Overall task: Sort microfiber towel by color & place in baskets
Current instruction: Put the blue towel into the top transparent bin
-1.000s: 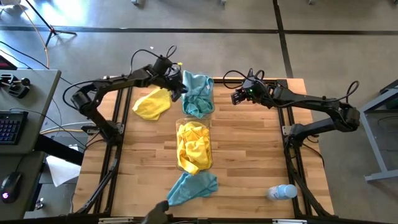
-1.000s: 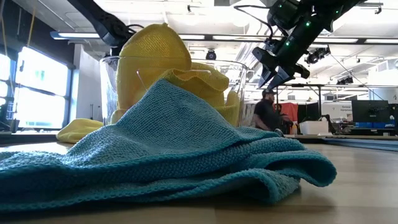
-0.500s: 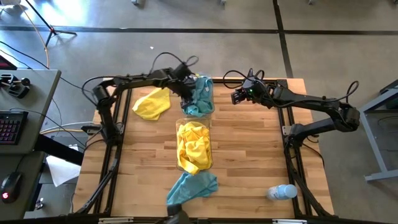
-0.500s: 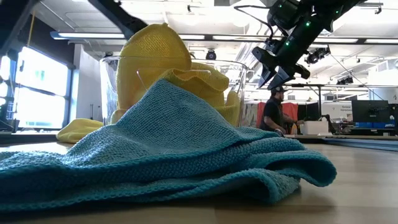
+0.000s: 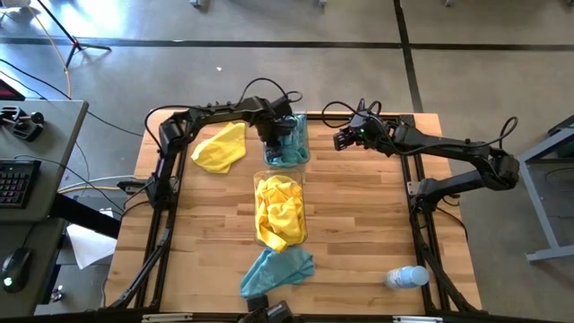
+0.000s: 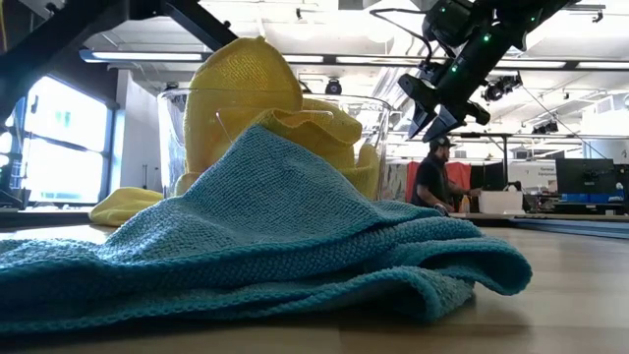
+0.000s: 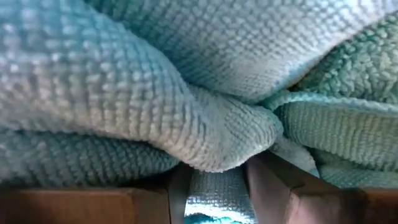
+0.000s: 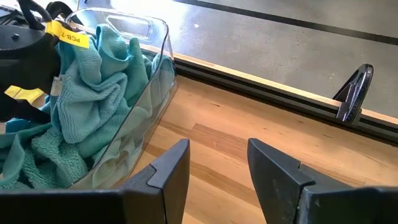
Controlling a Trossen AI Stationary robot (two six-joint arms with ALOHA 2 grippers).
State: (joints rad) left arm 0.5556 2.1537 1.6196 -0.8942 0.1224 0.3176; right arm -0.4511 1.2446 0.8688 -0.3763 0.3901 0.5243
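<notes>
My left gripper (image 5: 276,135) is down inside the far clear basket (image 5: 305,121), among rumpled teal towels (image 8: 93,81), and is part open. My right gripper (image 5: 339,141) hangs open above bare table just right of that basket and touches nothing. The near basket (image 6: 177,128) is heaped with yellow towels (image 5: 280,211). One loose yellow towel (image 5: 220,148) lies flat on the table left of the far basket. A loose teal towel (image 5: 278,267) lies rumpled at the table's near edge. My left gripper has a bunched fold of a teal towel (image 7: 214,194) in front of its two parted fingers (image 7: 267,180); how many layers, I cannot tell. It comes from above into the far basket. The towel rests on the other teal cloth in the basket and swells up in front of the fingers.
A clear plastic bottle (image 5: 406,276) lies on its side near the table's near right corner. Black frame rails run along the table's left and right sides. Bare wood lies right of the two baskets. A person stands in the room far behind the table.
My left gripper has moved down into the far basket. The teal cloth that spread across the basket's rim is now bunched more tightly inside it.
</notes>
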